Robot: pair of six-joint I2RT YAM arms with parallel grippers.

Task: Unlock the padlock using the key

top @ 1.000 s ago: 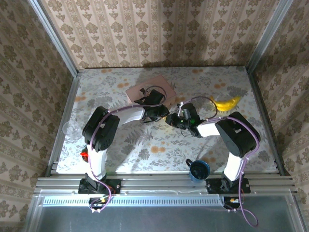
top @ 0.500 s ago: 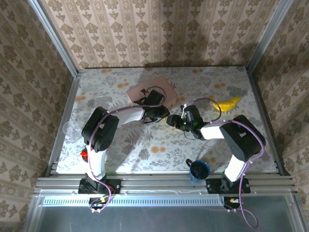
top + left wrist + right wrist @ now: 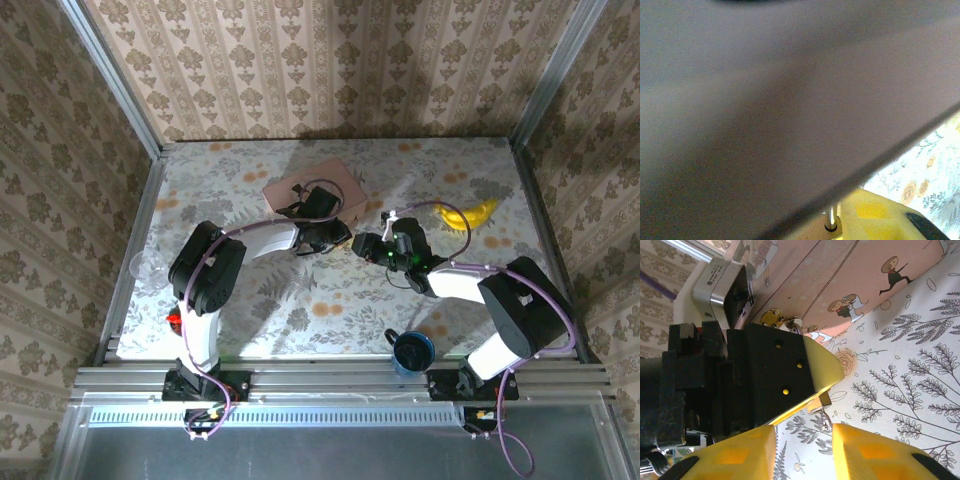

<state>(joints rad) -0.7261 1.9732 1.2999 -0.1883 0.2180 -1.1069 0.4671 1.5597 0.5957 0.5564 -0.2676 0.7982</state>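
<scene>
Right pincer released, shifted rightward from left pincer; left grip unclear.

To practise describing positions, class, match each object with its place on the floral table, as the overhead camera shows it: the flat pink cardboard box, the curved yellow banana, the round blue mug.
Things:
1. flat pink cardboard box
2. curved yellow banana
3. round blue mug

Places:
A. near edge of the table, right of centre
B. far half, right side
C. far half, around the middle

Pairs: 1-C, 2-B, 3-A
</scene>
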